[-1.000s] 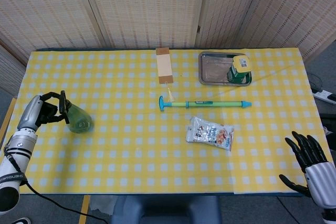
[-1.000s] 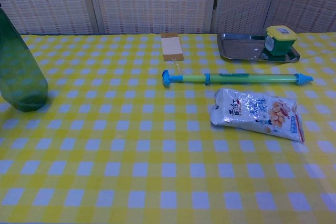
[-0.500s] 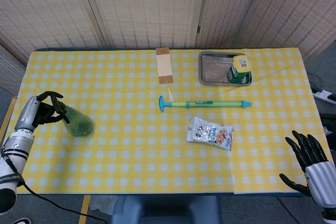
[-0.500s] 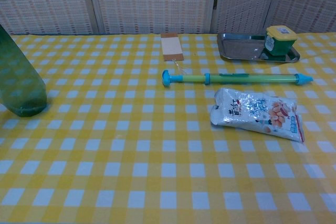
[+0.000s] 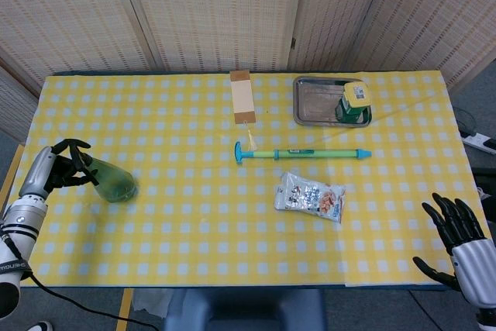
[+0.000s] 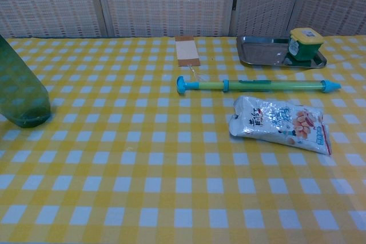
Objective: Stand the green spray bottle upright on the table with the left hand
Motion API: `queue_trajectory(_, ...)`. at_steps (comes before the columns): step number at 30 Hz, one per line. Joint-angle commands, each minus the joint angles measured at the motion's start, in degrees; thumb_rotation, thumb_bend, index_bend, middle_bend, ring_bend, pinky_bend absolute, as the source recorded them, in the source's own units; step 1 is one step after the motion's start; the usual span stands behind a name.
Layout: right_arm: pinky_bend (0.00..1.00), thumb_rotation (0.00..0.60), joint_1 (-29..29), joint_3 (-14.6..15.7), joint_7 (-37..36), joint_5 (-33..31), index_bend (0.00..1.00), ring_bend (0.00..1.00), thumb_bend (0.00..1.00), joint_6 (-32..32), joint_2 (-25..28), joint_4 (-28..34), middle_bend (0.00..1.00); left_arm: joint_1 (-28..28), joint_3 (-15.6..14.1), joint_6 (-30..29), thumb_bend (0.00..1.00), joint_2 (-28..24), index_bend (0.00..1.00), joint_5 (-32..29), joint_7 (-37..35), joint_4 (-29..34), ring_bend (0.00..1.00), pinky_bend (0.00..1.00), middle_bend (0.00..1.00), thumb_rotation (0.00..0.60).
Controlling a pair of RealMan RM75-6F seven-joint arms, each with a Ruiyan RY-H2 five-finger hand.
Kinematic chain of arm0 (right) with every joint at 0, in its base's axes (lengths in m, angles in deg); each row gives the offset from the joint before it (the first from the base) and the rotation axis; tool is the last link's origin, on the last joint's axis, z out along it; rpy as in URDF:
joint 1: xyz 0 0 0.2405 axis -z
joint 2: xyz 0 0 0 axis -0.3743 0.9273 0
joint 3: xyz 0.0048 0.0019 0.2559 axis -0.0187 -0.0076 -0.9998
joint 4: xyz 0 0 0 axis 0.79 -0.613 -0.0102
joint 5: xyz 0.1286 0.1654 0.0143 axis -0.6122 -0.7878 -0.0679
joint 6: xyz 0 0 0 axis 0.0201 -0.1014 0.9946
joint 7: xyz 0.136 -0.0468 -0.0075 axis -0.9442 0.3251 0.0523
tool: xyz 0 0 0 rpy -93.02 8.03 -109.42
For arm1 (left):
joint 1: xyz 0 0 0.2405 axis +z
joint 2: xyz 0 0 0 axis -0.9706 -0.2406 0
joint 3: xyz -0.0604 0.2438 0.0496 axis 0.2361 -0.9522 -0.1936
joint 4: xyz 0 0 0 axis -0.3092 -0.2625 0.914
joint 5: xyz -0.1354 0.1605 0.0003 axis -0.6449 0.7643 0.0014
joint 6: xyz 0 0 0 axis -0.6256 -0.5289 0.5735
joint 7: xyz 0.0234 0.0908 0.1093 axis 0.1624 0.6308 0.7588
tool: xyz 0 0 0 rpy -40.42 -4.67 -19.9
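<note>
The green spray bottle (image 5: 115, 181) is tilted near the table's left edge, its neck pointing towards the left hand (image 5: 53, 170). That hand's dark fingers (image 5: 75, 162) curl around the bottle's top end and hold it. In the chest view only the bottle's green body (image 6: 20, 92) shows at the far left, its top cut off by the frame; the hand is hidden there. The right hand (image 5: 457, 239) hangs off the table's front right corner with its fingers spread and nothing in them.
A blue-green water squirter (image 5: 302, 153) lies across the middle, with a snack bag (image 5: 310, 196) just in front of it. A wooden block (image 5: 242, 97) and a metal tray (image 5: 311, 103) holding a green-yellow box (image 5: 354, 101) stand at the back.
The left hand has drawn leftward towards the table edge, and the bottle's top has followed it. The bottle's base has hardly moved. The right hand has not moved.
</note>
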Motion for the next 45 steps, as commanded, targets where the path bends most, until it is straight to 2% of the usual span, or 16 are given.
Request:
queue_trajectory(1,0.00,0.600,0.0,0.0,0.0,0.0,0.00,0.00,0.20,0.0,0.0,0.0,0.00,0.0,-0.1,0.1,0.27,0.0,0.37,0.4,-0.3,-0.1,1.00,1.00,1.00,0.600)
queue_trajectory(8,0.00,0.600,-0.2,0.0,0.1,-0.1,0.00,0.00,0.20,0.4,0.0,0.0,0.00,0.9,-0.6,0.0,0.20,0.1,0.34,2.1,-1.9,-0.3,1.00,1.00,1.00,0.600)
queue_trajectory(20,0.00,0.600,-0.4,0.0,0.7,-0.2,0.00,0.00,0.20,0.8,-0.2,0.3,0.00,2.1,-2.2,0.9,0.20,1.0,0.32,5.7,-4.1,-2.7,1.00,1.00,1.00,0.600)
queue_trajectory(26,0.00,0.600,-0.5,-0.1,0.7,-0.4,0.00,0.00,0.20,1.1,-0.1,0.2,0.00,3.7,-3.4,-0.8,0.20,1.4,0.33,6.4,-4.4,-3.6,1.00,1.00,1.00,0.600)
queue_trajectory(31,0.00,0.600,-0.4,-0.2,0.4,-0.7,0.00,0.00,0.20,0.9,0.0,0.3,0.00,7.3,-5.2,-7.3,0.20,1.7,0.35,9.2,-3.3,-3.4,1.00,1.00,1.00,0.600)
queue_trajectory(36,0.00,0.600,-0.5,0.2,1.2,-0.2,0.00,0.00,0.20,1.5,-0.2,0.5,0.00,12.0,-8.9,-21.2,0.19,5.7,0.35,16.9,4.6,-6.2,0.99,1.00,1.00,0.600)
queue_trajectory(37,0.00,0.600,-0.5,0.2,1.4,-0.2,0.00,0.00,0.20,1.5,-0.3,0.6,0.00,12.9,-9.6,-24.6,0.19,7.1,0.35,18.3,7.1,-7.6,0.97,1.00,1.00,0.600)
queue_trajectory(38,0.00,0.600,-0.5,0.2,1.5,-0.2,0.00,0.00,0.20,1.5,-0.3,0.6,0.00,13.8,-10.5,-27.6,0.19,8.5,0.36,20.0,9.0,-8.8,0.88,0.98,0.96,0.600)
queue_trajectory(39,0.00,0.600,-0.5,0.2,1.7,-0.3,0.00,0.00,0.20,1.6,-0.4,0.7,0.00,15.3,-11.8,-30.7,0.18,9.9,0.36,22.4,10.4,-9.8,0.74,0.88,0.85,0.600)
queue_trajectory(42,0.00,0.600,-0.6,0.2,2.2,-0.5,0.00,0.00,0.20,1.9,-0.6,0.7,0.00,19.1,-16.3,-37.0,0.17,12.1,0.32,31.2,10.4,-12.9,0.36,0.46,0.46,0.600)
queue_trajectory(45,0.00,0.600,-0.7,0.1,2.7,-0.8,0.00,0.00,0.20,2.5,-0.8,0.8,0.00,23.2,-19.6,-41.9,0.14,15.1,0.24,34.9,12.7,-17.0,0.17,0.22,0.26,0.600)
